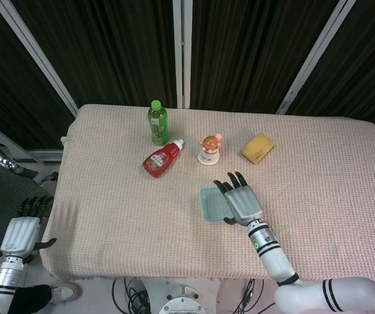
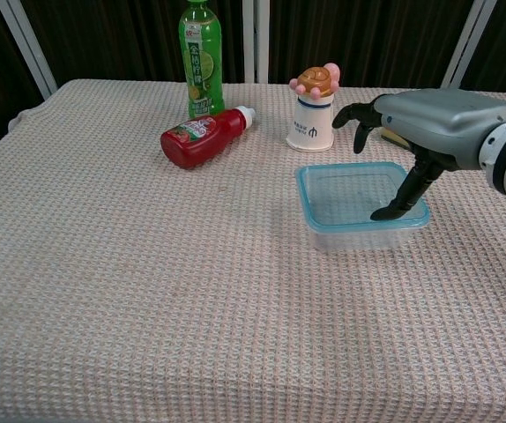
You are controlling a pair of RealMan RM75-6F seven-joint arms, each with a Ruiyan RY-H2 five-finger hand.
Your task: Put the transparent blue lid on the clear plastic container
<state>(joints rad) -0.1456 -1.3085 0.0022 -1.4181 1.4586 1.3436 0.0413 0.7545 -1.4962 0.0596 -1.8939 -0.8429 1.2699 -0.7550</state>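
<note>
Transparent blue lid (image 2: 350, 192) sits on the clear plastic container (image 2: 365, 234), right robot hand (image 2: 412, 132) above with fingers apart, holding nothing; likely next: press the rim.

Table (image 1: 109, 216) under a beige waffle-weave cloth, dark ribbed wall panels (image 1: 109, 46) behind, pale metal frame bars (image 1: 183, 52)

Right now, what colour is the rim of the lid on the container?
Translucent blue on the lid; clearest in the chest view.
</note>
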